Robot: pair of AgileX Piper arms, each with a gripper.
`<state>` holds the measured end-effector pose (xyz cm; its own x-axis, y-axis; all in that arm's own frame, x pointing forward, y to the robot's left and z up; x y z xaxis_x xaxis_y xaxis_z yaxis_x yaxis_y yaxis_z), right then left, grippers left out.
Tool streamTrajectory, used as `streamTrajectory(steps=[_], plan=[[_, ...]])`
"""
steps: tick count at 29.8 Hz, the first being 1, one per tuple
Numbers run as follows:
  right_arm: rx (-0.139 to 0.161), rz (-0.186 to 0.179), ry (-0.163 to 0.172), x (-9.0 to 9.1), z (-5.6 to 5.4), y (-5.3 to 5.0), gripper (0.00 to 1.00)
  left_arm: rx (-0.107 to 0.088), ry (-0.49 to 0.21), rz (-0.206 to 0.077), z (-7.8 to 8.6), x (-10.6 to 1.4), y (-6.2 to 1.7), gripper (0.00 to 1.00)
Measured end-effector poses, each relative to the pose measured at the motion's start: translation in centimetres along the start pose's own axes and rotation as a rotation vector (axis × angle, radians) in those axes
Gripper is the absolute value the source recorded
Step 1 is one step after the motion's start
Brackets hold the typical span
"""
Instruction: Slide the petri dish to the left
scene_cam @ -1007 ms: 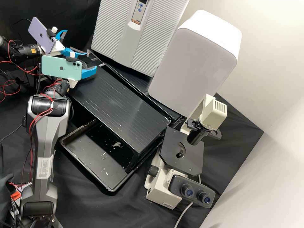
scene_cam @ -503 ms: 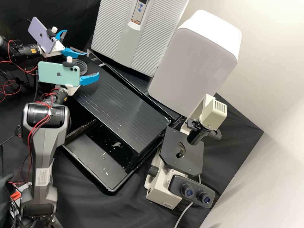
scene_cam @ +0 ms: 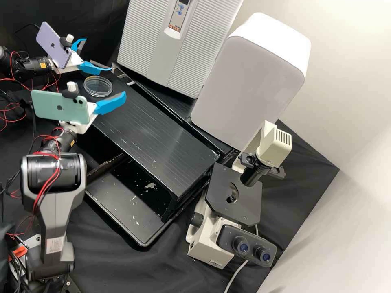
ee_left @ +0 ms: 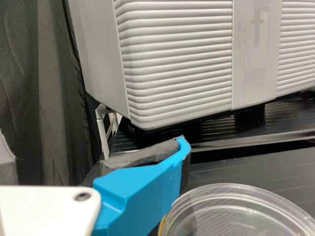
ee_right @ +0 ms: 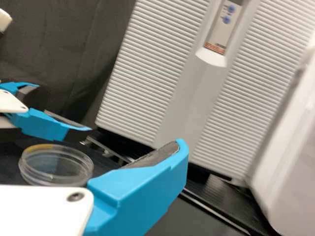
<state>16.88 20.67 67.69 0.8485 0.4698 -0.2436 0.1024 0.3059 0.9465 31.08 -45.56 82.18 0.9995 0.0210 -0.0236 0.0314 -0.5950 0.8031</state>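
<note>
The petri dish (scene_cam: 97, 85) lies flat at the far-left corner of the black ribbed tabletop (scene_cam: 154, 138), before the white ribbed machine (scene_cam: 175, 40). My left jaws stand spread, with one blue finger (ee_left: 147, 182) just beside its rim. My right jaws hang near the dish, apart from it. They are spread wide open.

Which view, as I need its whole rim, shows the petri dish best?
The high view: the whole petri dish lies uncovered on the black platform. The right wrist view sees it at a shallow angle, the left wrist view just part.
</note>
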Motion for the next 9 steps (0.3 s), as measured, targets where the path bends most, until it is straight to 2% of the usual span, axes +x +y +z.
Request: streamTrajectory(steps=[1,3,6,9], plan=[[0.001,-0.007,0.0,-0.5,0.2,0.0,1.0,0.0,0.0,0.0,0.0,0.0,0.0,1.0],[0.022,-0.027,-0.004,-1.8,1.1,0.1,1.0,0.0,0.0,0.0,0.0,0.0,0.0,1.0],[0.095,-0.056,-0.008,-3.8,2.8,0.2,1.0,0.0,0.0,0.0,0.0,0.0,0.0,1.0],[0.15,-0.077,-0.008,-5.5,4.1,0.5,1.0,0.0,0.0,0.0,0.0,0.0,0.0,1.0]])
